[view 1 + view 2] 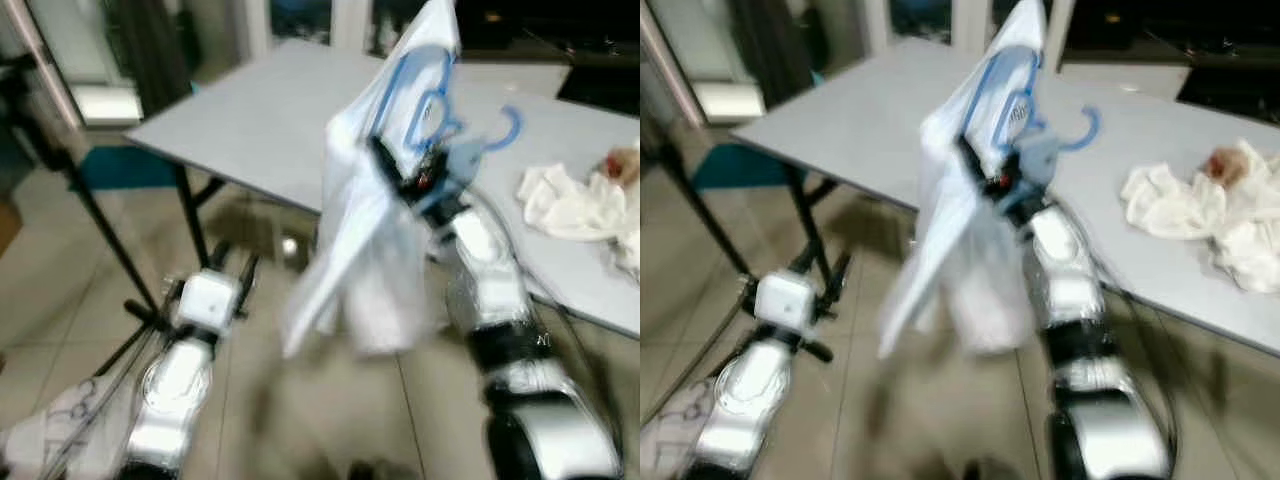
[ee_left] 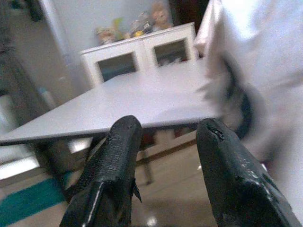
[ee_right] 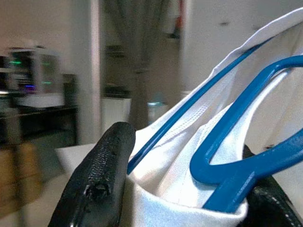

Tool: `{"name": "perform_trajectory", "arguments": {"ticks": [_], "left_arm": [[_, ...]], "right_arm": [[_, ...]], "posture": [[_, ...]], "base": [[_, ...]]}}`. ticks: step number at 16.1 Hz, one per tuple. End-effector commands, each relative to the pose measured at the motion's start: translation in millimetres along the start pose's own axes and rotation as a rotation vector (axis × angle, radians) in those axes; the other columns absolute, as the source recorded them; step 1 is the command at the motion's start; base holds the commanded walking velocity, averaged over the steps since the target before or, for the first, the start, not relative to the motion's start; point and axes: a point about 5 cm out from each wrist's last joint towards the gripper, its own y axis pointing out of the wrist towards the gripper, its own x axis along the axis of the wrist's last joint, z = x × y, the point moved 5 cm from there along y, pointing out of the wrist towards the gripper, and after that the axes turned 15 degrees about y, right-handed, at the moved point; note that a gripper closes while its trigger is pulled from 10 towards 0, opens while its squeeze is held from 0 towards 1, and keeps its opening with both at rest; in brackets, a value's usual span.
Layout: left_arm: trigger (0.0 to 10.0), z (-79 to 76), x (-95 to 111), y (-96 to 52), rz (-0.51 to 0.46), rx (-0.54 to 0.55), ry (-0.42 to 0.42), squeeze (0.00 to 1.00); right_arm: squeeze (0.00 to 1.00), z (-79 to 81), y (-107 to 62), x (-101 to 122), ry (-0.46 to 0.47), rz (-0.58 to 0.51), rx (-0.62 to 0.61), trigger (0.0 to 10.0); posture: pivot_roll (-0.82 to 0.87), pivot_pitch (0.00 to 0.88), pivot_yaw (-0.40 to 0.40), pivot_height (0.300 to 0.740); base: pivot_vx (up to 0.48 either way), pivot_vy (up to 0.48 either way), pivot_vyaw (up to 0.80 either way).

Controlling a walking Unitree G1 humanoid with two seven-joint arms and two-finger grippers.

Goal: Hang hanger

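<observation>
Blurrily, left gripper hangs low with fingers parted and nothing between them, right gripper clenched on a blue plastic hanger draped in a white cloth shirt, hook partly hidden, above the grey flat table with crumpled white cloths.

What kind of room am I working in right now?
Probably a lived-in home room used for laundry: a grey folding table on a tiled floor, crumpled white cloths on it, and a white cabinet with ornaments on top.
</observation>
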Motion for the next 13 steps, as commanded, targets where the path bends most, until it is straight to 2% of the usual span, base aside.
{"name": "perform_trajectory", "arguments": {"ticks": [1,4,9,11,13], "left_arm": [[10.0,8.0,-3.3,-3.3,0.012,0.007,0.029,0.00],[10.0,8.7,-3.5,-3.5,0.015,0.012,0.031,0.00],[10.0,7.6,-2.9,-4.5,0.017,0.012,0.033,0.00],[10.0,8.1,-2.7,-3.7,0.017,0.011,0.035,0.00],[10.0,8.3,-3.0,-3.9,0.019,0.011,0.036,0.00]], "right_arm": [[0.00,13.4,14.9,18.4,-0.010,-0.066,0.042,10.0],[0.00,11.8,19.7,19.6,-0.017,-0.063,0.032,10.0],[0.00,-9.4,22.8,25.5,-0.034,-0.070,-0.070,10.0],[0.00,-22.3,23.1,33.4,-0.040,-0.089,-0.130,10.0],[0.00,-27.9,24.1,39.1,-0.039,-0.103,-0.150,10.0]], "posture": [[0.00,0.011,0.007,0.740],[0.00,0.009,0.005,0.740],[0.00,0.011,0.003,0.740],[0.00,0.010,0.006,0.740],[0.00,0.011,0.007,0.740]], "base": [[0.450,0.000,0.00],[0.451,0.000,0.00],[0.451,0.000,0.00],[0.450,0.000,0.00],[0.452,0.000,0.00]]}}
